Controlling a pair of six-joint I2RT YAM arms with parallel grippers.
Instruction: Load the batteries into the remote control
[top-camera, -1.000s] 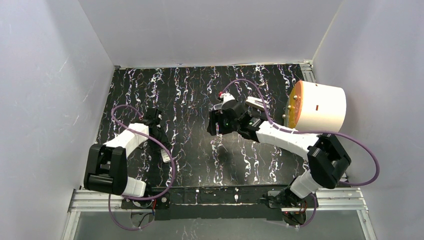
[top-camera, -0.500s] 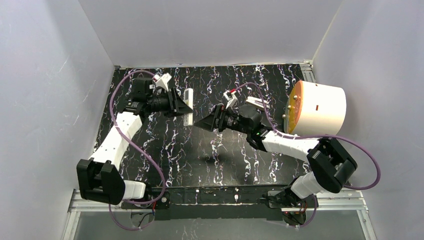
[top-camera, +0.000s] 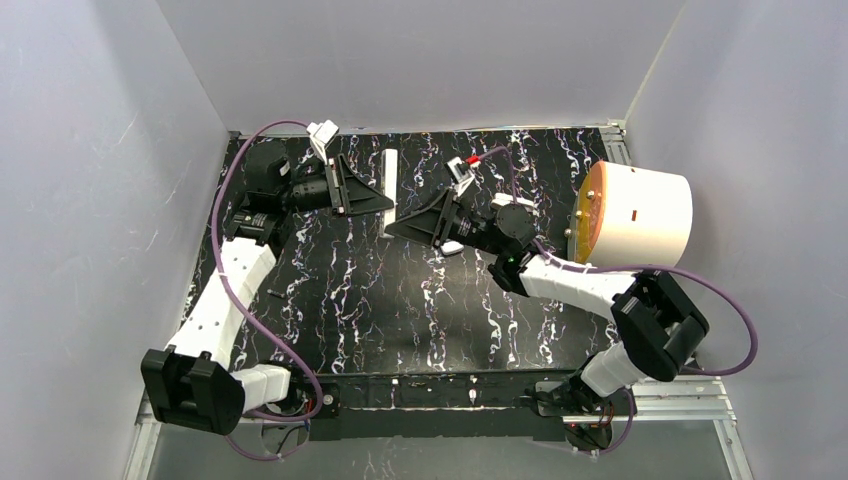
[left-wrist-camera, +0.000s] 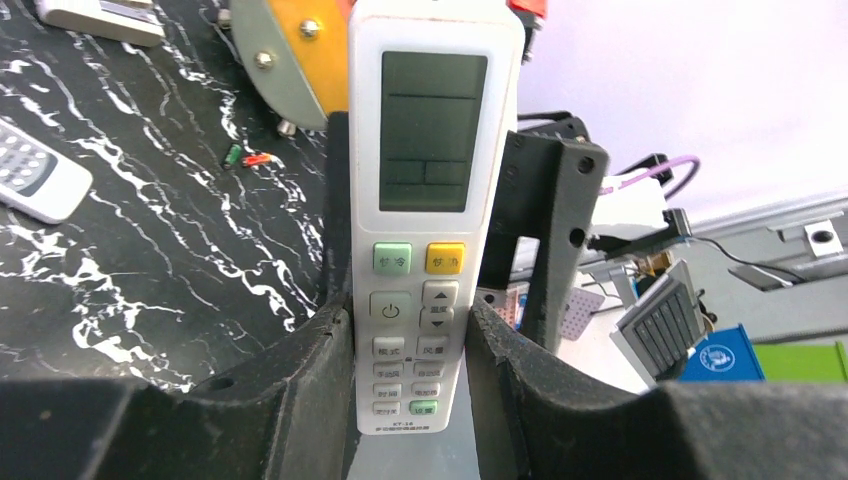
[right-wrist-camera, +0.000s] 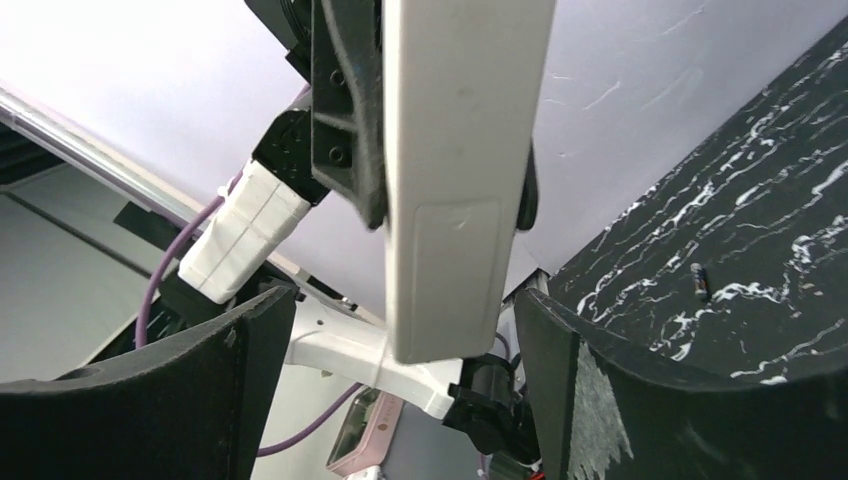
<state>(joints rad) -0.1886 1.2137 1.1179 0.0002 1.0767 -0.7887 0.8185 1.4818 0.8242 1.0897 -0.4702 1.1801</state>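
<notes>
Because the battery bay sits on the back of the remote control (left-wrist-camera: 432, 190), the left gripper (left-wrist-camera: 435, 230) holds it up off the table (top-camera: 350, 290). It is clamped by its long edges near the button end, with the display and keys turned to the left wrist camera and the plain back turned toward the right arm. In the right wrist view that back fills the upper centre of the frame, and the battery cover (right-wrist-camera: 452, 275), outlined at its lower end, appears closed. The right gripper (right-wrist-camera: 400, 305) stands wide open with one finger on either side of that lower end, touching nothing and holding nothing; this placement suggests it is lined up to work the cover. One battery (right-wrist-camera: 700, 282), a small dark cylinder, lies on the table at the right of the right wrist frame, well apart from both grippers. In the overhead view the two grippers meet at upper centre, left of the white drum with an orange face (top-camera: 640, 215). Loading appears not yet begun.
</notes>
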